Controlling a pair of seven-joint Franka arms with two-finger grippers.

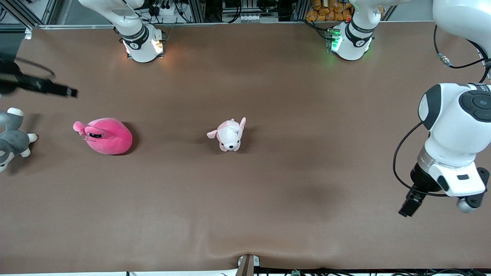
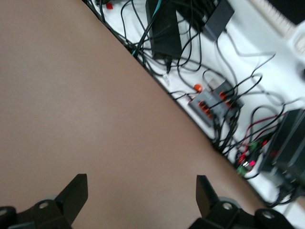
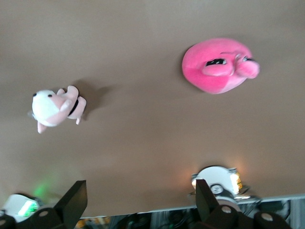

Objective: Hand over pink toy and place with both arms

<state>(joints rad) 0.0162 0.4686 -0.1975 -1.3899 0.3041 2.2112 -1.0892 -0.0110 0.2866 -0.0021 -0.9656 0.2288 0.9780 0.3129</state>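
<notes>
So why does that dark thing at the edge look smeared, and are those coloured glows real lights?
Front view: the right gripper is streaked by motion blur over the table; warm and green glows spill from lights on the arm bases. Left wrist view: cables past the table edge look soft. Right wrist view: the pink toy casts almost no shadow.

No readable text, labels, brands or numbers — nothing legible in any view

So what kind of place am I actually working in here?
Most likely a robotics lab test bench: two white arms bolted along one edge of a brown-covered table, aluminium framing above that edge, and loose cables and power boxes on a white desk beside it. Only plush toys lie on it.
</notes>
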